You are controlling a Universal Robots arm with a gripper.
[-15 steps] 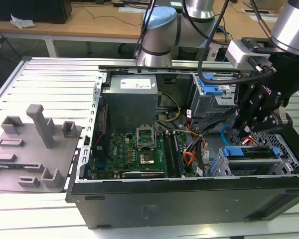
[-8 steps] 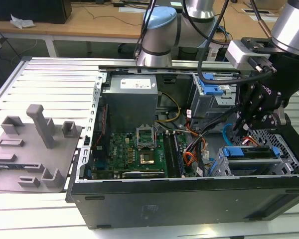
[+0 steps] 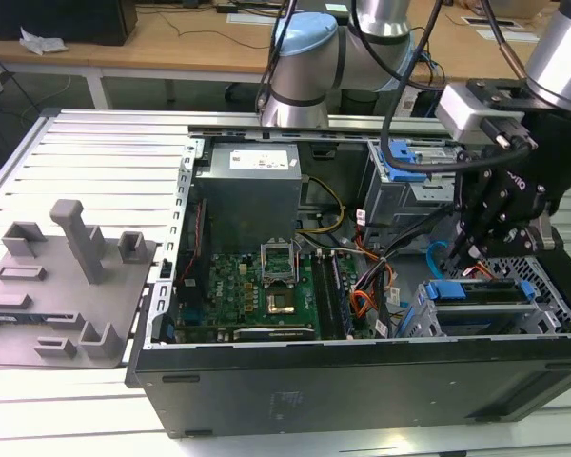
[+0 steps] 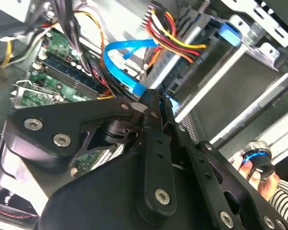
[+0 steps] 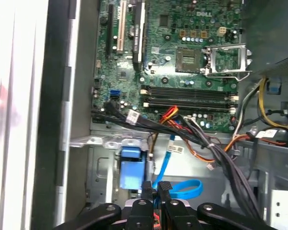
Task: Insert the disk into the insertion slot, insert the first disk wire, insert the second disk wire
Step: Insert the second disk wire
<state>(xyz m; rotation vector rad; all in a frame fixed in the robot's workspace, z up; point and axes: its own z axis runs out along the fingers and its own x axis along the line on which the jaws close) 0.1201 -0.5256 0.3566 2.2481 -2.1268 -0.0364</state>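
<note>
My hand (image 5: 156, 188), clenched near the thin flat light-blue looping cable (image 5: 182, 188), is on step 3, which calls for seating its plug behind the blue-framed silver disk (image 3: 481, 290).

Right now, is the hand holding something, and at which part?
The hand is closed at the end of the light-blue cable, beside the disk in the drive cage. Whether it truly grips the plug cannot be told.
</note>
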